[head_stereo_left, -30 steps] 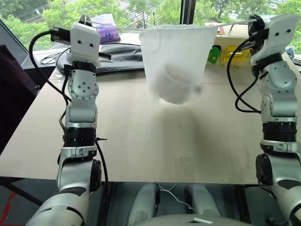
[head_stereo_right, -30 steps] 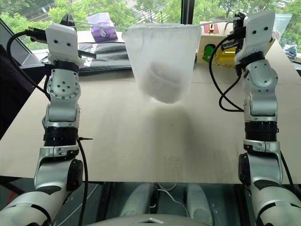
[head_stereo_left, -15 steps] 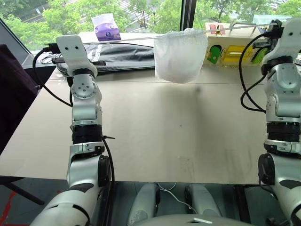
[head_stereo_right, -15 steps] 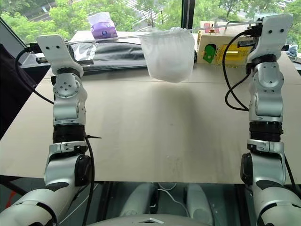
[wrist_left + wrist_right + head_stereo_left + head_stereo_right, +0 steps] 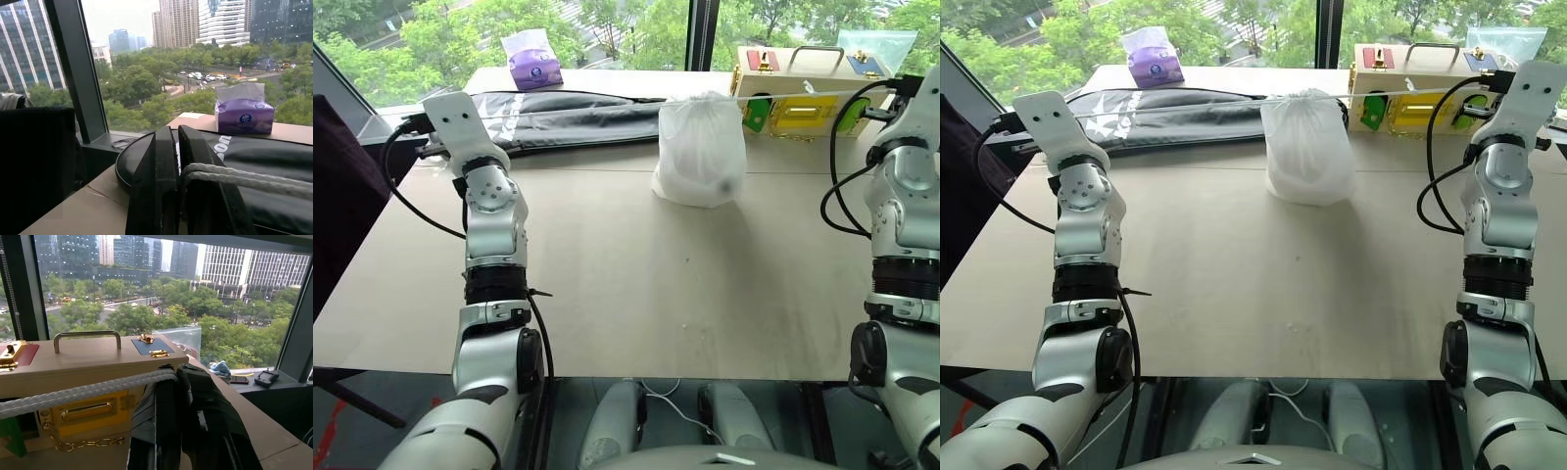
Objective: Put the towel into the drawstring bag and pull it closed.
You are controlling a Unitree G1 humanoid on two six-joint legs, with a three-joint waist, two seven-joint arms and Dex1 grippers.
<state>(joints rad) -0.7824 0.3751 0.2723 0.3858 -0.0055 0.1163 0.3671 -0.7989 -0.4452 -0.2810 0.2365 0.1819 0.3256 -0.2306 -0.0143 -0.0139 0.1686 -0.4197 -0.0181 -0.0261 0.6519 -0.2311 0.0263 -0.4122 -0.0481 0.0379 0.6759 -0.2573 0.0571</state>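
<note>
I see the drawstring bag [image 5: 700,152] cinched on the tan table [image 5: 636,284] at twelve o'clock, towel hidden inside; left gripper [image 5: 178,161] and right gripper [image 5: 177,396] pinch its cord [image 5: 254,178] before city windows [image 5: 122,289].

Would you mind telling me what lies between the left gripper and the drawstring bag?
In the left eye view, a taut white cord runs from the left gripper to the drawstring bag, crossing above the black racket cover.
</note>
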